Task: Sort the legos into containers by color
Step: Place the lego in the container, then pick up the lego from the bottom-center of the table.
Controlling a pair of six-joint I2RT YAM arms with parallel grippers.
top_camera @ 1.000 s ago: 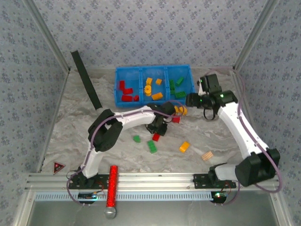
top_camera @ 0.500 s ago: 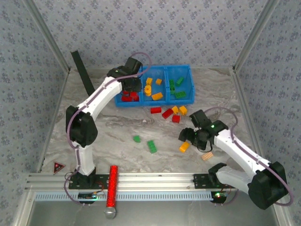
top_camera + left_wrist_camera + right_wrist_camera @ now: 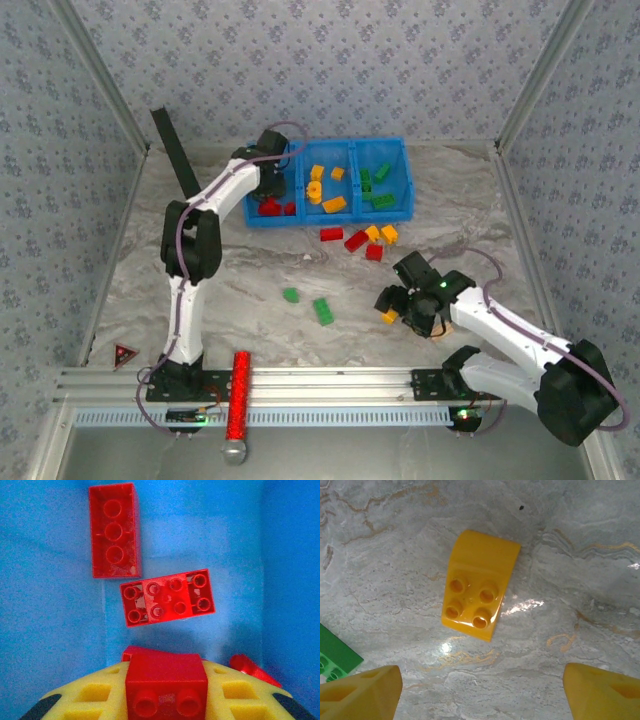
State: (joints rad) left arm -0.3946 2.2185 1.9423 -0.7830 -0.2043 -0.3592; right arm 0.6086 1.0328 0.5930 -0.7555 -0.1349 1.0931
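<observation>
Left arm stretched far out, left gripper [image 3: 272,180] over the left compartment of the bright blue three-compartment plastic bin [image 3: 330,143], jaws clamped on a small red plastic brick [image 3: 166,682]. Right arm folded low, right gripper [image 3: 482,692] pointing down, jaws spread wide. The orange-yellow sloped four-stud brick [image 3: 480,591] lies untouched on the grey marbled table [image 3: 580,605] just ahead of them.

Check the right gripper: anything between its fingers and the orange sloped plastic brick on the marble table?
Nothing visible. The right gripper stands open over the bare marble table, with the orange sloped plastic brick lying just ahead of its fingers. A green plastic brick sits off to one side, out of the path.
</observation>
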